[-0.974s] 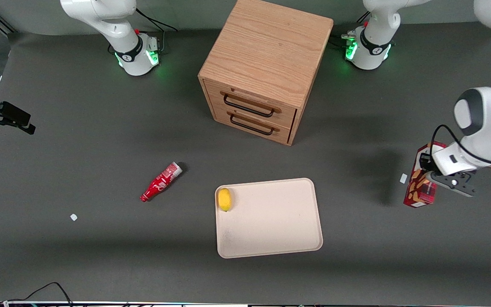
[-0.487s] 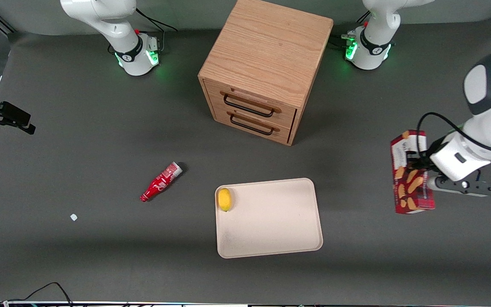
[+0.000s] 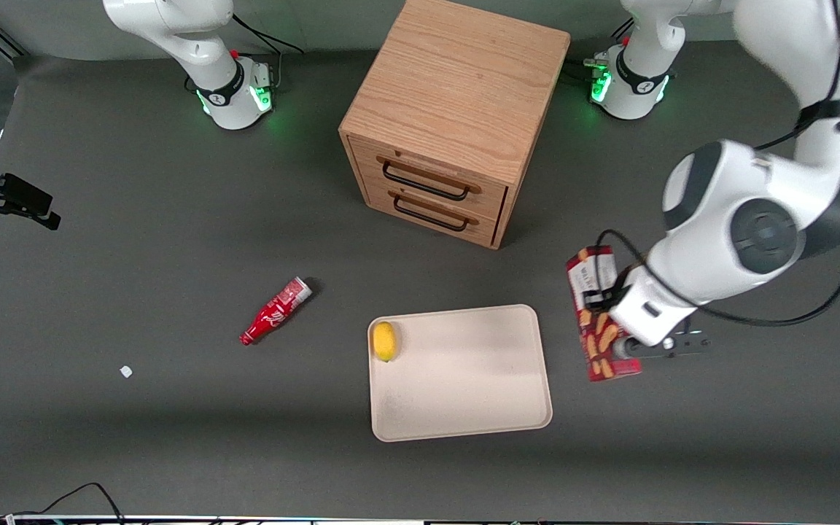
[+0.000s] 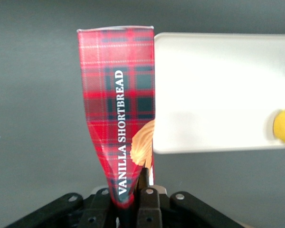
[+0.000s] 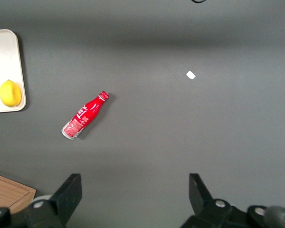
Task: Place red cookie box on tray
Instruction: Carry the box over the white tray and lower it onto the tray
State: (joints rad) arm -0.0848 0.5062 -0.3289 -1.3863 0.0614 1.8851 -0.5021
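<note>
My left gripper [image 3: 613,321] is shut on the red cookie box [image 3: 596,321] and holds it in the air beside the tray's edge toward the working arm's end. The box is dark-red tartan with pictured biscuits and a white panel. In the left wrist view the box [image 4: 118,104] stands pinched between the black fingers [image 4: 148,202] of the gripper [image 4: 130,204], its free end reaching the tray's corner. The cream-beige tray [image 3: 464,397] lies flat on the table, nearer the front camera than the drawer cabinet; it also shows in the left wrist view [image 4: 218,90].
A yellow lemon [image 3: 384,340] lies on the tray near its edge toward the parked arm. A red soda bottle [image 3: 275,311] lies on the table toward the parked arm's end. A wooden two-drawer cabinet [image 3: 453,117] stands farther from the front camera. A small white scrap [image 3: 125,371] lies on the table.
The gripper raised the red cookie box higher and carried it from the working arm's end of the table to just beside the tray.
</note>
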